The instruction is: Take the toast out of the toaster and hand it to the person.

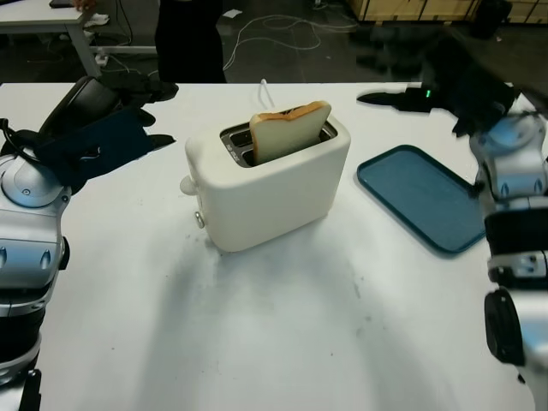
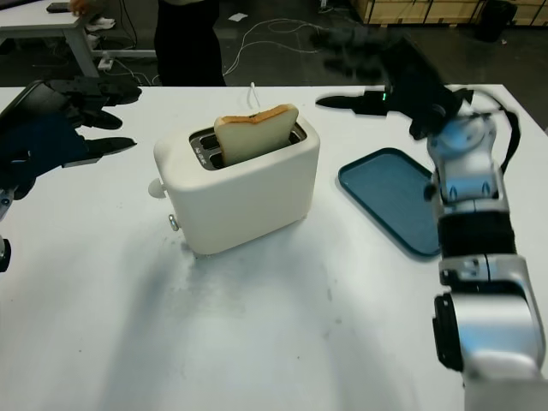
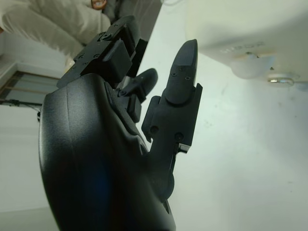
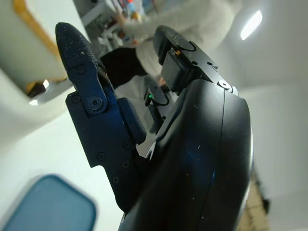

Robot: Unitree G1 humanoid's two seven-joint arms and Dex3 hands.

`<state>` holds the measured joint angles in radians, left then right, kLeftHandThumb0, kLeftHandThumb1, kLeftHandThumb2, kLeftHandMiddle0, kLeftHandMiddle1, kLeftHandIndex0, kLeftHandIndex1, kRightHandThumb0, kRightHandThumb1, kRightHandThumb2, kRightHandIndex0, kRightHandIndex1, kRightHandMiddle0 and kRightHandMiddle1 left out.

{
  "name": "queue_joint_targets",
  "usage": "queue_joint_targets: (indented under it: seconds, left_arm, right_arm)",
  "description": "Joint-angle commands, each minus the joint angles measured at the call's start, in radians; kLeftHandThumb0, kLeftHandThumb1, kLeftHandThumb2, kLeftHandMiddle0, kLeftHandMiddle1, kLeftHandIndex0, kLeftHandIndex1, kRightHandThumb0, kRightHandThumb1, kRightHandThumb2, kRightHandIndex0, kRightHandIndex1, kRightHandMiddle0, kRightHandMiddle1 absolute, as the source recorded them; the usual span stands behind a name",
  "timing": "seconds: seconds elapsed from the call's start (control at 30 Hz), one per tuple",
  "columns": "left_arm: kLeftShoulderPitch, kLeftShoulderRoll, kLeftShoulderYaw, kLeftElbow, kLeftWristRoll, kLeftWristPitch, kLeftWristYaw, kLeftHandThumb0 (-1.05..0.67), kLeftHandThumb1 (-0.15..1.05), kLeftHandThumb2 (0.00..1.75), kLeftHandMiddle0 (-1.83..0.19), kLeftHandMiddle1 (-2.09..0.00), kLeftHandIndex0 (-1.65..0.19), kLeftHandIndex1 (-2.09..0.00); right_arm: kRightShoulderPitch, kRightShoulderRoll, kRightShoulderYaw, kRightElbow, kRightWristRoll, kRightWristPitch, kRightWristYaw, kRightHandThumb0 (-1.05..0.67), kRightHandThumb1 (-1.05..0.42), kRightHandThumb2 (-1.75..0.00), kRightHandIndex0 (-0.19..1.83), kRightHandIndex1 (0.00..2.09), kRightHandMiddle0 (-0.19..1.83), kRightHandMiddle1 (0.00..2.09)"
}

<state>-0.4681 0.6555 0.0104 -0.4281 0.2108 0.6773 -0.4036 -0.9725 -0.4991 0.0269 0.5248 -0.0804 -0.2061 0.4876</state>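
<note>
A slice of toast (image 1: 289, 130) with a browned crust stands upright in one slot of the white toaster (image 1: 272, 184) in the middle of the white table (image 1: 282, 334). My right hand (image 2: 372, 77) is raised above the table behind and to the right of the toaster, open and holding nothing, apart from the toast. My left hand (image 1: 128, 120) hovers open to the left of the toaster, also apart from it. A person (image 2: 188, 38) in dark trousers stands beyond the table's far edge.
A blue tray (image 1: 424, 197) lies flat on the table to the right of the toaster. Cables lie on the dark floor behind the table. Another white table (image 1: 51, 21) stands at the far left.
</note>
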Motion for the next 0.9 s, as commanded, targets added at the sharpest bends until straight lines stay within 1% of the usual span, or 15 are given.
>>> queue_joint_targets:
  seconds: [0.0, 0.07, 0.1, 0.17, 0.33, 0.4, 0.5, 0.63, 0.73, 0.87]
  left_arm:
    - [-0.001, 0.000, 0.001, -0.001, 0.007, -0.010, 0.005, -0.32, 0.88, 0.12, -0.34, -0.74, -0.60, -0.01]
    - [-0.003, 0.006, -0.004, 0.001, 0.011, -0.017, 0.002, -0.32, 0.88, 0.12, -0.34, -0.74, -0.60, -0.01]
    - [-0.004, 0.002, -0.003, 0.000, 0.009, -0.012, 0.003, -0.32, 0.88, 0.12, -0.34, -0.74, -0.61, -0.01]
    - [-0.007, -0.005, 0.002, 0.001, 0.003, -0.008, 0.005, -0.31, 0.87, 0.12, -0.34, -0.74, -0.60, -0.01]
    - [-0.009, -0.019, 0.009, -0.004, 0.000, 0.010, 0.008, -0.31, 0.87, 0.12, -0.32, -0.75, -0.60, -0.01]
    - [-0.006, -0.018, 0.010, 0.001, 0.003, -0.004, 0.009, -0.31, 0.87, 0.12, -0.32, -0.75, -0.60, -0.01]
    - [-0.008, -0.018, 0.008, 0.002, 0.007, -0.003, 0.008, -0.32, 0.87, 0.12, -0.33, -0.76, -0.60, -0.01]
    - [-0.007, -0.026, 0.008, -0.001, 0.004, -0.001, 0.012, -0.33, 0.87, 0.12, -0.33, -0.77, -0.61, -0.01]
    - [-0.001, -0.024, 0.007, -0.002, 0.007, -0.001, 0.013, -0.33, 0.87, 0.12, -0.32, -0.77, -0.60, -0.01]
    - [0.004, -0.020, 0.007, -0.011, 0.011, 0.002, 0.012, -0.33, 0.87, 0.13, -0.32, -0.77, -0.59, -0.01]
  right_arm:
    - [-0.054, 0.014, 0.036, 0.020, -0.034, -0.050, 0.009, -0.79, -0.71, 0.00, 0.57, 0.20, 0.62, 0.06]
    - [-0.076, 0.019, 0.077, 0.022, -0.092, -0.098, -0.020, -0.84, -0.72, 0.00, 0.32, 0.73, 0.62, 0.10]
    - [-0.082, 0.023, 0.094, 0.022, -0.119, -0.122, -0.035, -0.85, -0.73, 0.00, 0.28, 0.85, 0.62, 0.11]
    - [-0.092, 0.038, 0.114, 0.034, -0.141, -0.168, -0.047, -0.85, -0.72, 0.00, 0.23, 0.95, 0.62, 0.12]
    - [-0.101, 0.068, 0.158, 0.036, -0.164, -0.208, -0.025, -0.80, -0.69, 0.00, 0.19, 0.95, 0.62, 0.13]
    - [-0.103, 0.076, 0.176, 0.033, -0.178, -0.206, -0.020, -0.79, -0.67, 0.00, 0.22, 0.95, 0.63, 0.14]
    - [-0.104, 0.093, 0.196, 0.069, -0.199, -0.246, -0.037, -0.75, -0.65, 0.00, 0.26, 0.96, 0.65, 0.16]
    - [-0.111, 0.107, 0.222, 0.120, -0.234, -0.286, -0.051, -0.76, -0.65, 0.00, 0.27, 0.97, 0.65, 0.17]
    - [-0.110, 0.109, 0.236, 0.131, -0.254, -0.277, -0.046, -0.78, -0.67, -0.01, 0.26, 0.96, 0.64, 0.17]
    - [-0.107, 0.113, 0.249, 0.153, -0.283, -0.274, -0.054, -0.76, -0.66, 0.00, 0.27, 0.95, 0.63, 0.18]
